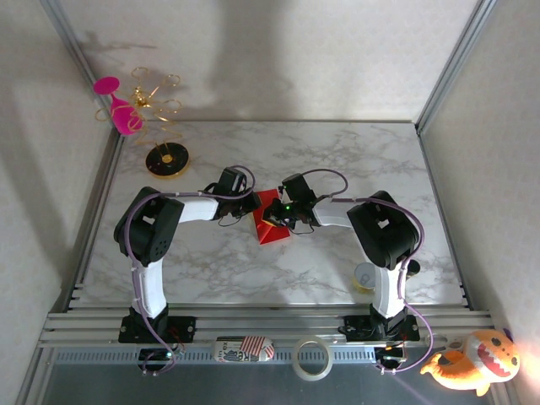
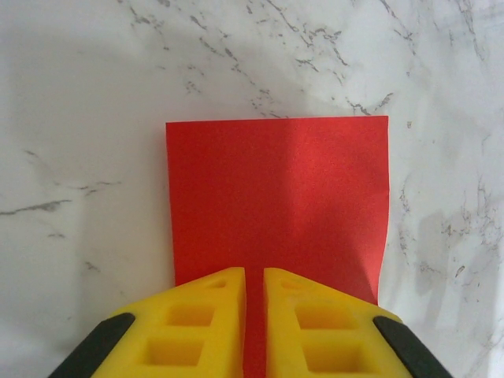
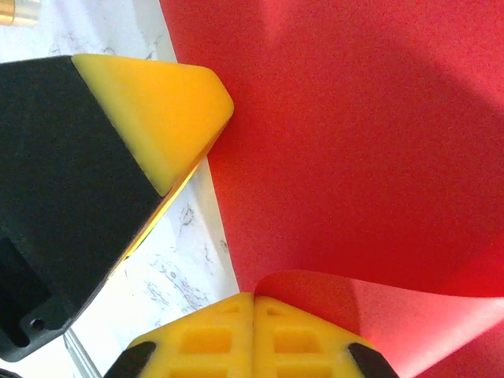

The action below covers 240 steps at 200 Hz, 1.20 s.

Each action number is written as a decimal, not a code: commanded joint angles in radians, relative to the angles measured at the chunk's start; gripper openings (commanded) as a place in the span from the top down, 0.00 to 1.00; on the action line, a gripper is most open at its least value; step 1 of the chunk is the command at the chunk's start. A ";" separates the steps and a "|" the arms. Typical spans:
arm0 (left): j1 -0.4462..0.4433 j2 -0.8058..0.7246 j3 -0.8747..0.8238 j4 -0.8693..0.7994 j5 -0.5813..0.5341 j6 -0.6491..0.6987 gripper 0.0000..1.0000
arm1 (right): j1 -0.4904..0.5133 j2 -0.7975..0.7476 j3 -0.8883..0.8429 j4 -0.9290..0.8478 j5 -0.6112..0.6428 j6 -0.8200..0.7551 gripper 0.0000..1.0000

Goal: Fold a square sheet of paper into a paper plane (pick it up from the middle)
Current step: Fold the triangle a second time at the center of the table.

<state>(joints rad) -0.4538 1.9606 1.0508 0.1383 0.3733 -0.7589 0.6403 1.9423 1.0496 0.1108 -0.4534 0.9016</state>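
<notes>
The left end effector (image 2: pixel 253 315) is almost closed. Its two yellow fingers (image 2: pixel 209 327), moulded with square hollows and backed in black, stand a thin slit apart, and red shows through the slit. They sit over the left edge of the square sheet of paper (image 2: pixel 276 197); whether they pinch it or only press on it I cannot tell. In the left wrist view the sheet lies flat on the tabletop (image 2: pixel 79 118). It is plain matte red with straight edges, crisp corners away from the fingers and a faint lighter line down its middle. The right end effector (image 3: pixel 253 335) has its jaws tight together with no gap. A flap of the sheet rises from its tips, so it grips the paper there. The flap bends over in a soft, smooth roll rather than a sharp crease. In the right wrist view a wedge-shaped yellow fingertip (image 3: pixel 150 102) of the left end effector, on its black body, touches the sheet's left edge. From above, the sheet lies about the middle of the tabletop, between the two end effectors, which meet over it. The tabletop is white marble-patterned with thin grey veins. At its far left a gold wire stand (image 1: pixel 156 99) on a round base carries a tilted pink wine glass (image 1: pixel 118 105). A roll of tape (image 1: pixel 312 357) lies on the near rail, and an orange plush toy (image 1: pixel 472 364) sits at the near right.
</notes>
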 commanded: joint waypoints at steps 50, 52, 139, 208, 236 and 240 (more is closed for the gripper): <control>0.006 0.013 -0.029 -0.048 -0.007 0.007 0.85 | 0.011 0.030 0.034 -0.031 -0.003 -0.038 1.00; 0.006 0.013 -0.029 -0.048 -0.007 0.006 0.85 | 0.012 0.030 0.035 -0.031 -0.003 -0.037 1.00; 0.005 0.008 -0.034 -0.054 -0.010 0.008 0.85 | 0.012 0.046 0.036 -0.027 -0.014 -0.041 1.00; 0.004 0.007 -0.035 -0.052 -0.010 0.003 0.85 | 0.012 0.055 0.040 -0.022 -0.017 -0.044 1.00; 0.004 0.007 -0.035 -0.052 -0.009 0.003 0.85 | 0.012 0.060 0.043 -0.013 -0.025 -0.044 1.00; 0.005 0.007 -0.035 -0.052 -0.010 0.003 0.85 | 0.012 0.061 0.045 -0.014 -0.025 -0.044 1.00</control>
<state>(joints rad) -0.4538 1.9591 1.0451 0.1467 0.3733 -0.7589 0.6422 1.9751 1.0660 0.1009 -0.4622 0.8753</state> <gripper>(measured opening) 0.150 0.063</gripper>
